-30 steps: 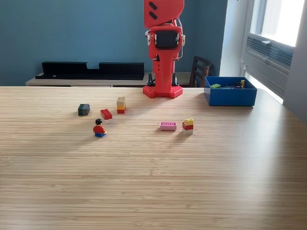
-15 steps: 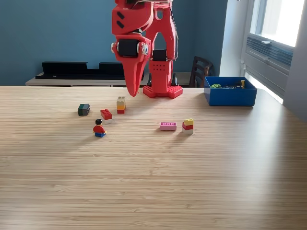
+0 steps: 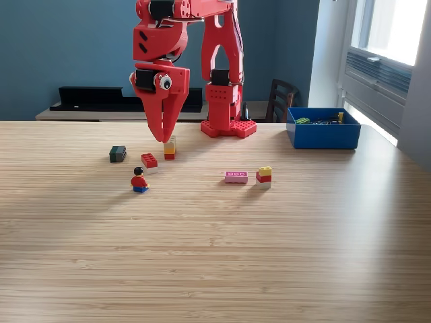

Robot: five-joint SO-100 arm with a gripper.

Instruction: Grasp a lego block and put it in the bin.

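Looking at my feed, the wide light wooden table carries everything. My red plastic arm's gripper hangs tip-down with its jaws pinched narrow, just over the small tan, yellow and red stacked lego block toward the far edge. The low-walled blue plastic bin sits near the far right corner.

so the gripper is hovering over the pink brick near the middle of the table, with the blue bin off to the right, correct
Not quite. In the exterior view the gripper hangs over the tan, yellow and red stack, not the pink brick. The blue bin is indeed on that view's right.
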